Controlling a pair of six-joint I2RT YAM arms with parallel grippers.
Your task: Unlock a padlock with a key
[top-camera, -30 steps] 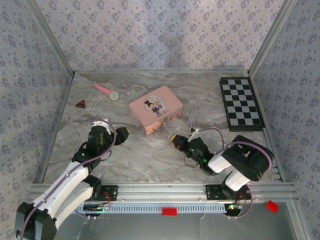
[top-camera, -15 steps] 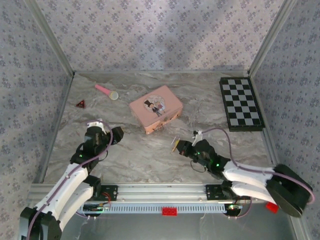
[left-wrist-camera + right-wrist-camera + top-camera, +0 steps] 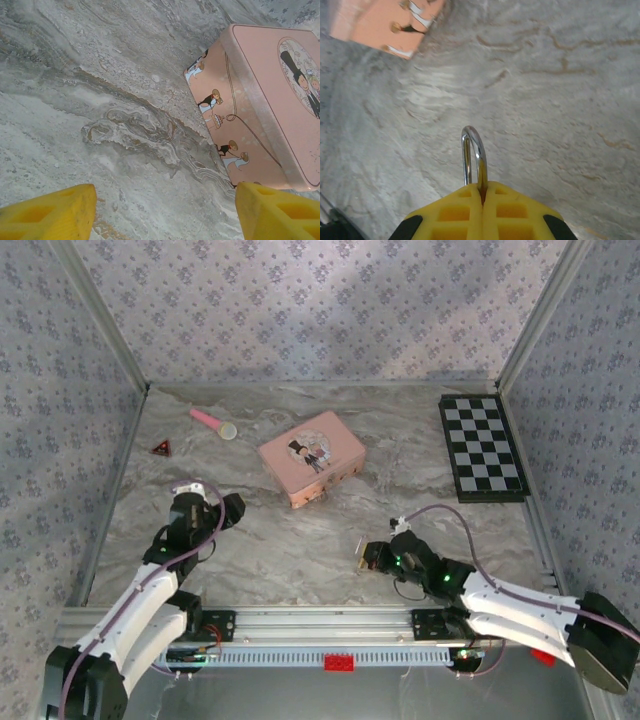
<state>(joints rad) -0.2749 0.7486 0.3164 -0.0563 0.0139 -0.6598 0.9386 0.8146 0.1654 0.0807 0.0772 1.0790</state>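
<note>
Right gripper (image 3: 482, 192) pinches the padlock (image 3: 472, 155), shackle poking out front, I'd guess to steady it. Left gripper (image 3: 165, 212) hangs spread near the pink tin (image 3: 260, 100), free to help.

No text, number or brand that I can read anywhere.

Pink tin (image 3: 311, 457), mid tabletop (image 3: 290, 545) toward the far edge: lid and side carry drawn figures, a top-hatted man and small couples, pictures only.

Chequered board (image 3: 483, 447), far right corner: plain squares.

Red triangle piece (image 3: 160, 448), by the left edge: marking too small to tell.
</note>
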